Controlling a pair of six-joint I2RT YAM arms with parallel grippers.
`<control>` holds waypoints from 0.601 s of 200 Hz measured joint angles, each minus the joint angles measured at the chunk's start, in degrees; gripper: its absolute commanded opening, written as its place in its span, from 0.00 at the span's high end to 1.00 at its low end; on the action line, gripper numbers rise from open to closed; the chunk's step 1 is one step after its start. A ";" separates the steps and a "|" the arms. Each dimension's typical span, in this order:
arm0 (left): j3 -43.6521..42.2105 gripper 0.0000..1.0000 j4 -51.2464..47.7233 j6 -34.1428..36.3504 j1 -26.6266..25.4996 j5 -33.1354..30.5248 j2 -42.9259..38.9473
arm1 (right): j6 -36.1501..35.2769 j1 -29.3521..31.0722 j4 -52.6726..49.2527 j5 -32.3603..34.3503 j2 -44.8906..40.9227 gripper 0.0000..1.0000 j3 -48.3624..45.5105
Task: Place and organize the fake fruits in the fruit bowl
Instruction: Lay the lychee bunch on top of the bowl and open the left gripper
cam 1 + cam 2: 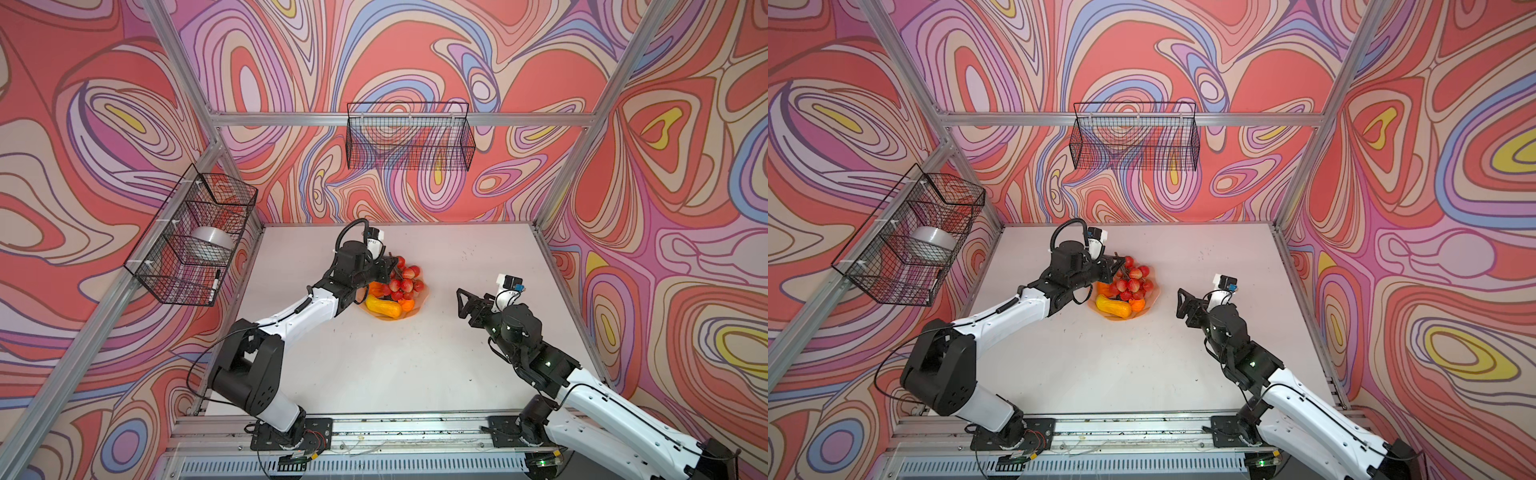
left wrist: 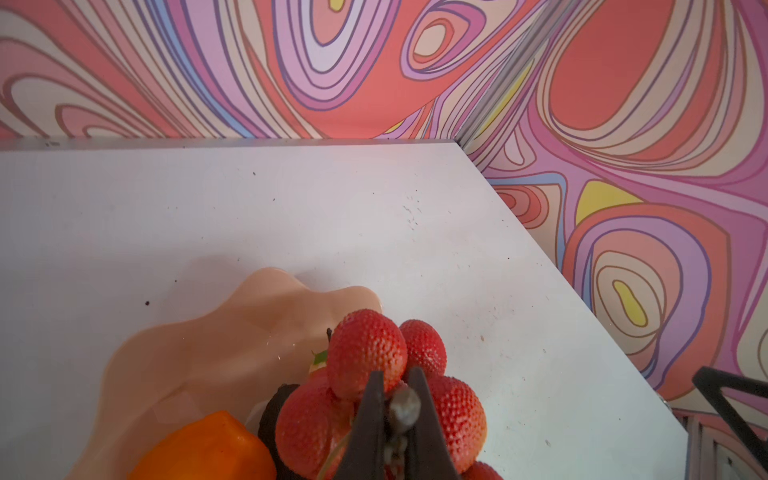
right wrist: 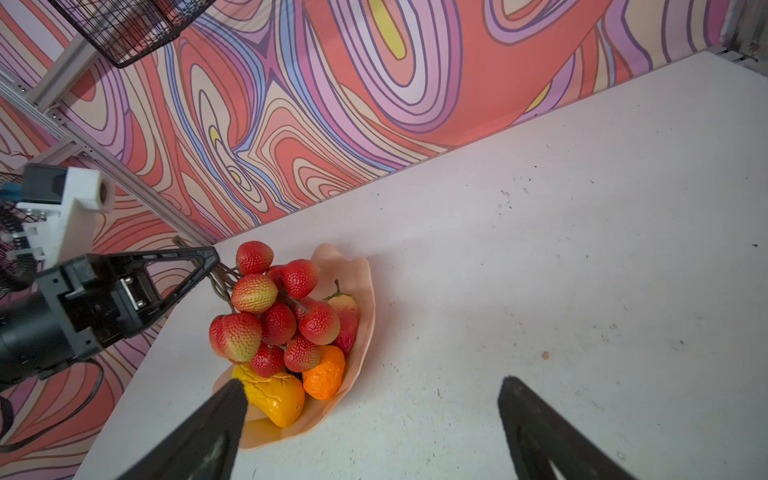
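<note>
The peach-pink fruit bowl point(image 1: 409, 314) point(image 1: 1144, 312) stands mid-table. In it lie the yellow gourd point(image 3: 276, 399), tangerine point(image 3: 324, 374), strawberry point(image 3: 347, 320), large orange point(image 2: 208, 449) and dark avocado point(image 2: 270, 415). The red grape bunch point(image 1: 405, 280) point(image 3: 274, 320) hangs over them, its lowest berries against the pile. My left gripper point(image 2: 395, 376) point(image 1: 390, 262) is shut on the bunch's brown stem point(image 2: 404, 405) at the bowl's far left side. To the right of the bowl, my right gripper point(image 3: 372, 386) point(image 1: 462, 306) stands open and holds nothing.
A black wire basket point(image 1: 409, 137) hangs on the back wall. Another wire basket point(image 1: 191, 237) on the left wall holds a white roll and a marker. Aluminium frame posts stand at the table's corners.
</note>
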 measured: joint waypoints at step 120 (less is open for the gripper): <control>-5.66 0.00 0.55 -2.47 2.01 -6.73 -3.28 | -2.73 -3.76 -1.27 -1.46 10.34 0.01 7.56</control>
